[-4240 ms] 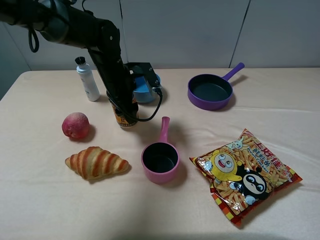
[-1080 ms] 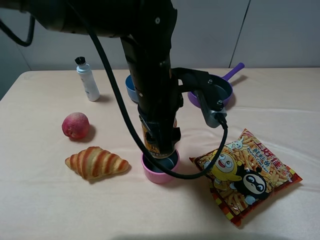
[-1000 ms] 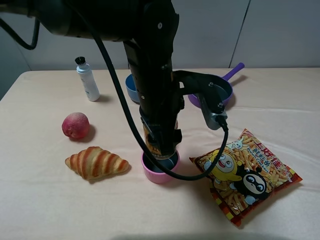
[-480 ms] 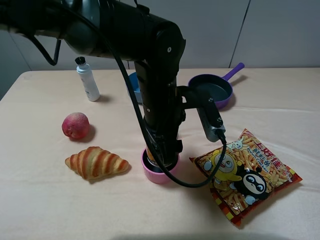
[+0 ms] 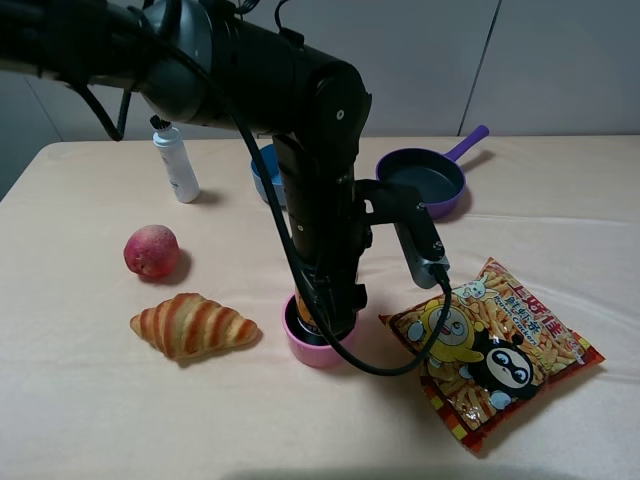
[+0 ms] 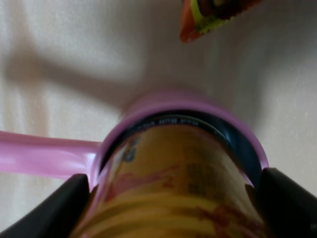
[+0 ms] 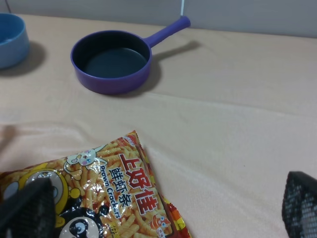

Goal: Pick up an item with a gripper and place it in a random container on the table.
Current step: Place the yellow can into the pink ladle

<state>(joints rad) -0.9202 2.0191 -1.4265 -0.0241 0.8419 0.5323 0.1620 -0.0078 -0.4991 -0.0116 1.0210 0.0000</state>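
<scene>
The gold-yellow can [image 6: 173, 183] with red markings is held between my left gripper's [image 6: 173, 213] black fingers [image 6: 49, 213]. Its lower end sits inside the pink saucepan [image 6: 188, 101], whose straight handle [image 6: 44, 158] sticks out to one side. In the exterior high view the left gripper [image 5: 325, 310] reaches straight down into the saucepan [image 5: 310, 350], and only a sliver of the can [image 5: 303, 318] shows beside the arm. My right gripper [image 7: 163, 208] is open and empty, hovering over the table [image 7: 237, 124]. It is out of the exterior high view.
A snack bag [image 5: 490, 350] lies right of the saucepan and in front of the right gripper [image 7: 99, 193]. A purple frying pan [image 5: 420, 182] and a blue bowl [image 5: 262, 172] stand at the back. A white bottle [image 5: 175, 160], a peach [image 5: 151, 250] and a croissant [image 5: 193, 325] are on the left.
The left arm carried the can from beside the blue bowl to above the pink saucepan. Over the last second it has held the can in the saucepan.
</scene>
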